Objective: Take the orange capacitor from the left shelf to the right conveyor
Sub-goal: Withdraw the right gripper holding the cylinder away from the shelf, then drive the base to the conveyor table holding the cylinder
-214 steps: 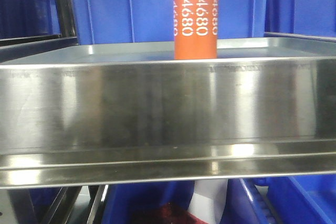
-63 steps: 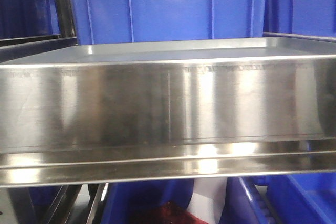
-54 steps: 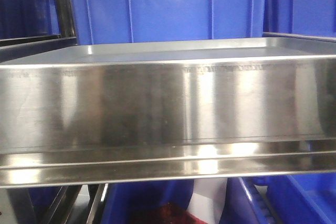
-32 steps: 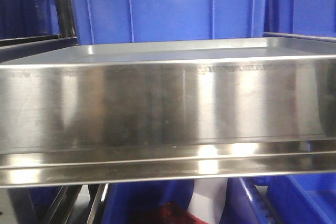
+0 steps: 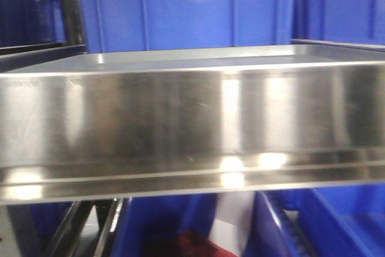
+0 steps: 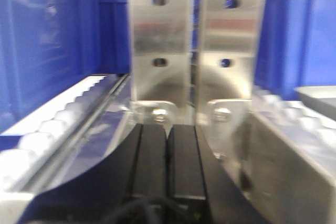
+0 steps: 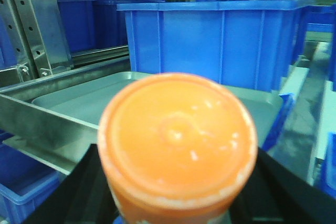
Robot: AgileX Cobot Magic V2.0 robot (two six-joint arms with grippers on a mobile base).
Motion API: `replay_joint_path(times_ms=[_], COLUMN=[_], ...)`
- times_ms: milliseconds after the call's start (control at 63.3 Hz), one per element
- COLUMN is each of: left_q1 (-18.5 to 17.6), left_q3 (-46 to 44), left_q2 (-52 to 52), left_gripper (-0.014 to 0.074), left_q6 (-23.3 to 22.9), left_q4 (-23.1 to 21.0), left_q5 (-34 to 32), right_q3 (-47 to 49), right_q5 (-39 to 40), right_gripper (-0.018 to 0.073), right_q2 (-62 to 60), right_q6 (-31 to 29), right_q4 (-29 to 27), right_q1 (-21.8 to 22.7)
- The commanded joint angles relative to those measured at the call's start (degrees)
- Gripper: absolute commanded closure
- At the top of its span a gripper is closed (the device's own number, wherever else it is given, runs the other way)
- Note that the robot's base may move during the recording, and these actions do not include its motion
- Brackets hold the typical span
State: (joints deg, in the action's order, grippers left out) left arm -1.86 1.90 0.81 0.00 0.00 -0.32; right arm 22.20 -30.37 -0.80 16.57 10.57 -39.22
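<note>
Front view: the left shelf (image 5: 192, 112) now stands bare. The orange capacitor (image 7: 177, 140) that stood on it seconds ago is gone, and the framing has shifted slightly.
Left wrist: the left gripper (image 6: 168, 129) has its pads pressed together on nothing.
Right wrist: the right gripper (image 7: 178, 205) clamps the capacitor between its black jaws, clear of the shelf behind.
Meaning: the pick looks done; the right conveyor, out of view, remains.
</note>
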Motion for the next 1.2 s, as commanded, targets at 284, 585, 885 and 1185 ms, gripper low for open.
replay_joint_path(times_ms=[284, 585, 885, 1185], left_q1=[-0.4, -0.4, -0.4, -0.4], left_q3=[-0.4, -0.4, -0.4, -0.4], left_q2=[-0.6, -0.6, -0.6, -0.6], left_gripper=[0.0701, 0.0701, 0.0701, 0.0701], left_q6=[0.0, 0.0, 0.0, 0.0], left_q4=[-0.3, -0.3, -0.3, -0.3], left_q5=[-4.8, -4.8, -4.8, -4.8], right_q3=[1.5, 1.5, 1.5, 1.5], right_q5=[4.9, 4.9, 4.9, 4.9], right_gripper=[0.0505, 0.0505, 0.0505, 0.0505], right_q2=[-0.4, -0.4, -0.4, -0.4], right_q6=[0.0, 0.0, 0.0, 0.0], right_q4=[0.6, 0.6, 0.6, 0.6], right_q1=[0.1, 0.1, 0.1, 0.1])
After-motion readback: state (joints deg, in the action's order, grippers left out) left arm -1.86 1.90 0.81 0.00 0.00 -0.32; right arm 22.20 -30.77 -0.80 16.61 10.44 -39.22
